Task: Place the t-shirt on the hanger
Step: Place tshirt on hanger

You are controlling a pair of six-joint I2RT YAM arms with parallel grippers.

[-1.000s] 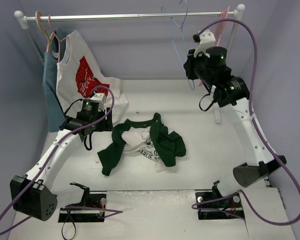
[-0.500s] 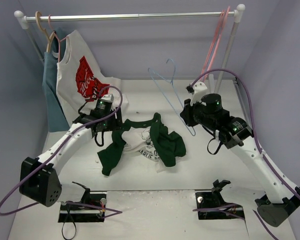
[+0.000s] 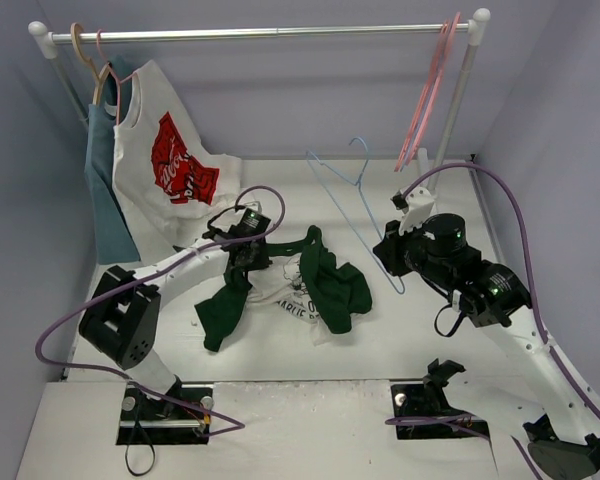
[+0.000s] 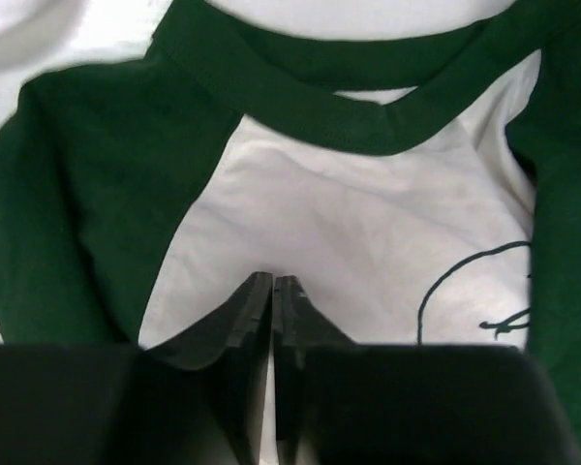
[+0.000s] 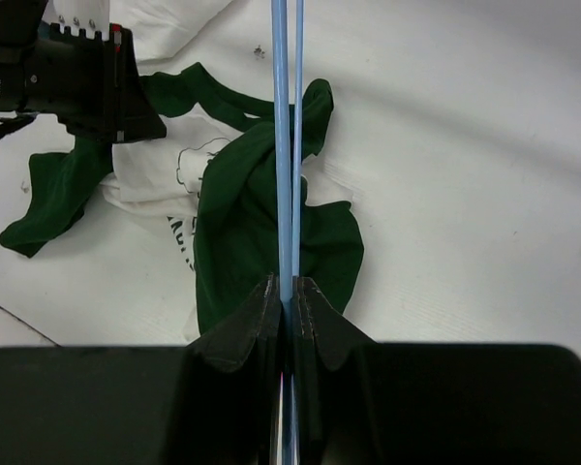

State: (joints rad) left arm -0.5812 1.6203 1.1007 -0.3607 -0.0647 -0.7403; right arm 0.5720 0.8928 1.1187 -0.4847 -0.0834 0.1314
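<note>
A: Where does everything sit?

B: The t-shirt [image 3: 290, 285] lies crumpled on the desk [image 3: 280, 360], with one green sleeve [image 3: 332, 288] thrown across its chest. The left jaws are closed on nothing, just above its white cloth below the collar [image 4: 368, 126]. The right jaws are pressed onto the hanger [image 5: 281, 145], which is held in the air just right of the t-shirt.

A: What might go wrong?

B: A thin pinch may slip, or lift both layers so the neck stays closed. The wire may also swivel in its grip and snag the folded sleeve instead of entering the collar.
</note>
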